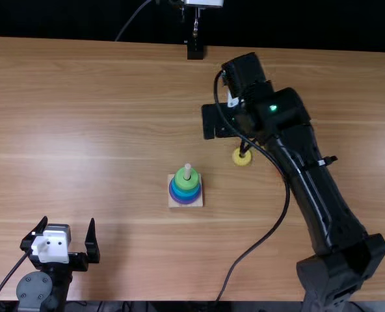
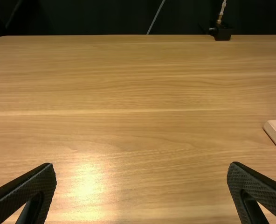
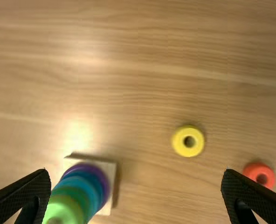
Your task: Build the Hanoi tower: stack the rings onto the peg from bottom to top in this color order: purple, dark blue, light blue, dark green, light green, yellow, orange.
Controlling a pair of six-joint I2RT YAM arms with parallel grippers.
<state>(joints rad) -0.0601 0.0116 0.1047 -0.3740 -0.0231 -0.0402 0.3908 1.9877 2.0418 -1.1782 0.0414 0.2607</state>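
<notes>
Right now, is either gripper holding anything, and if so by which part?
Nothing is held: the left gripper and right gripper are both open.

We see a light brown table (image 1: 82,130). At the table's far edge we have a black block (image 1: 195,51) with a metal rod (image 1: 196,23) above it. Beyond the table we find a thin cable (image 1: 132,19), slanting, and a dark backdrop (image 1: 309,26).

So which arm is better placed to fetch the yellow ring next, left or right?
Right, I'd say: the open right tool hangs near the yellow ring, while the left tool is much farther off, on the opposite side of the peg.
</notes>
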